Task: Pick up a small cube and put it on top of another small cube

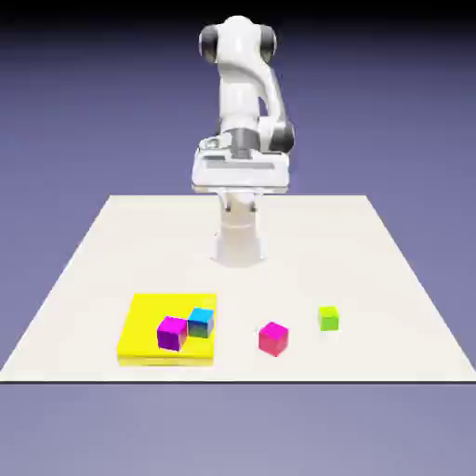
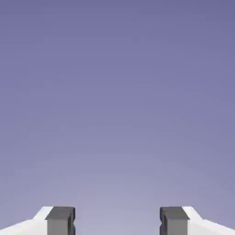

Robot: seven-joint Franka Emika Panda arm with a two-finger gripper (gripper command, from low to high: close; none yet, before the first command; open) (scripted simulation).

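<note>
The gripper (image 2: 117,221) is waiting with fingers wide apart – empty; the green cube (image 1: 328,318) looks light, hard – pinch its flat sides.

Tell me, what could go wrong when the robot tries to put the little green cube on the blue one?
1. The blue cube touches the purple cube on the yellow block, so a lowering hand might bump purple.
2. The green cube is tiny; the open gripper could close off-centre and push it away.
3. The pink cube lies between them and could get knocked.
</note>
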